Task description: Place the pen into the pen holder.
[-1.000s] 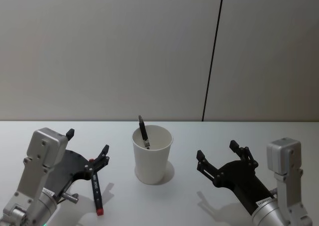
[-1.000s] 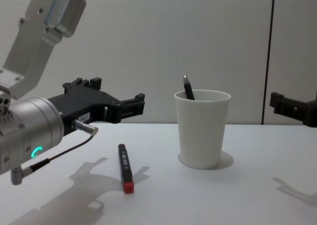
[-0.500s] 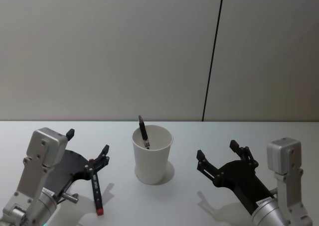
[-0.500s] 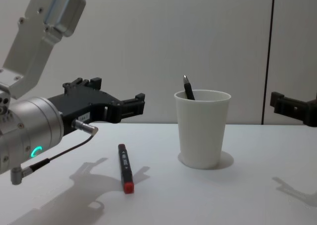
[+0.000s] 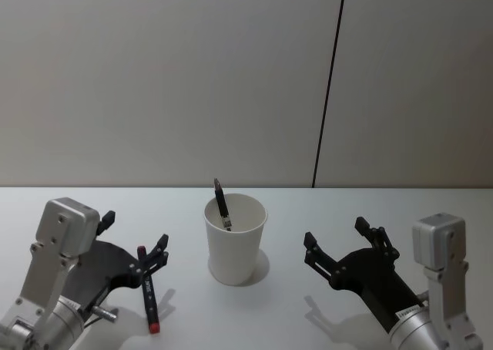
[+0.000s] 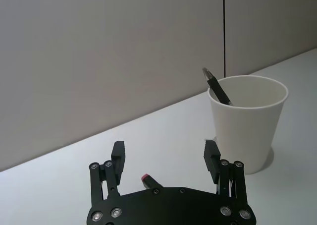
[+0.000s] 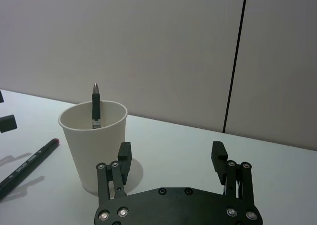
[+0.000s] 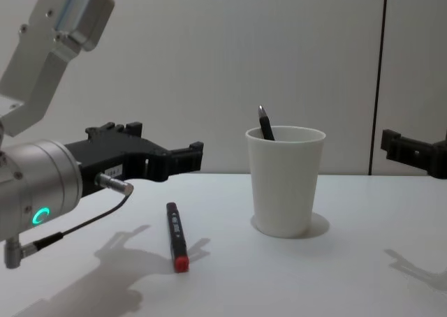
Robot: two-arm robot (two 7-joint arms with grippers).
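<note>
The lying pen (image 8: 176, 237) is thought light, stiff and smooth, and is best gripped at its middle by the left gripper (image 6: 164, 155), spread open like the right gripper (image 7: 171, 153).

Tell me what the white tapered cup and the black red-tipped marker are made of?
The white tapered cup is probably matte paper, judging by its thin wall and rolled rim. The black red-tipped marker is likely smooth plastic, with white print on the barrel; not certain.
</note>
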